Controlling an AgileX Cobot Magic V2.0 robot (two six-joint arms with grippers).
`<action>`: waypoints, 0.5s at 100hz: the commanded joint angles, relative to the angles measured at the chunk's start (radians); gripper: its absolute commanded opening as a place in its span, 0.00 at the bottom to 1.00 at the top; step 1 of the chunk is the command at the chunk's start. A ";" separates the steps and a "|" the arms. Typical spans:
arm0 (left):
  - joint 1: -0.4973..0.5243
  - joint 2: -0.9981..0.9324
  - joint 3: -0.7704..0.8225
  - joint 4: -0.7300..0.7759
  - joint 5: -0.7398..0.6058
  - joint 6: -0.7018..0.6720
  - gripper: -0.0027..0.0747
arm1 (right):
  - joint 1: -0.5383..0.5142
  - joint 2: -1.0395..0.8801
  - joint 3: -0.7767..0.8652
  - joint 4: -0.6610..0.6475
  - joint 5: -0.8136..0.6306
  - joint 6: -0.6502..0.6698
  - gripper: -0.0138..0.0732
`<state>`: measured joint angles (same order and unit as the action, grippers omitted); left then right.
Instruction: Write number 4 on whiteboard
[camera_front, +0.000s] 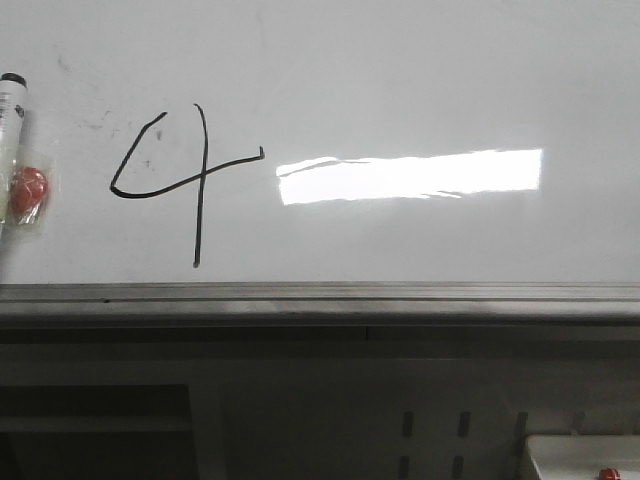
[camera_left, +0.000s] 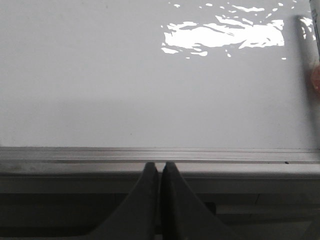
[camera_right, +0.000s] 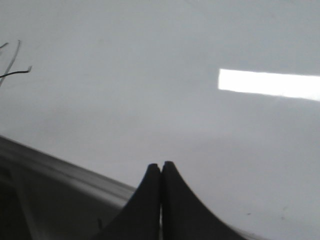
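Note:
The whiteboard (camera_front: 400, 80) fills the upper part of the front view, glossy white with a grey metal edge rail (camera_front: 320, 298) along its near side. A black hand-drawn open-topped number 4 (camera_front: 197, 180) stands on its left part. A piece of the 4 shows at the edge of the right wrist view (camera_right: 14, 70). My left gripper (camera_left: 160, 166) is shut and empty, its tips over the rail (camera_left: 75, 155). My right gripper (camera_right: 160, 165) is shut and empty, its tips over the bare board near the rail (camera_right: 60, 170). Neither gripper shows in the front view.
A marker with a black cap (camera_front: 12, 100) and a red object in a clear bag (camera_front: 27, 190) lie at the board's left edge; they also show blurred in the left wrist view (camera_left: 312, 60). A bright rectangular glare (camera_front: 410, 175) lies right of the 4. A white box (camera_front: 580, 458) sits below.

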<state>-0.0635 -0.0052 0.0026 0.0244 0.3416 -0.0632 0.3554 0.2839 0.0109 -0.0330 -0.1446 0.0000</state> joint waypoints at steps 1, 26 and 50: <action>0.003 -0.025 0.036 0.000 -0.049 -0.001 0.01 | -0.063 -0.023 0.023 0.050 -0.054 0.000 0.08; 0.003 -0.025 0.036 0.000 -0.049 -0.001 0.01 | -0.309 -0.181 0.023 0.050 0.145 0.000 0.08; 0.003 -0.025 0.036 0.000 -0.049 -0.001 0.01 | -0.463 -0.309 0.023 0.050 0.405 0.000 0.08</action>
<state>-0.0635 -0.0052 0.0026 0.0244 0.3416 -0.0632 -0.0721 -0.0041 0.0109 0.0173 0.2451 0.0000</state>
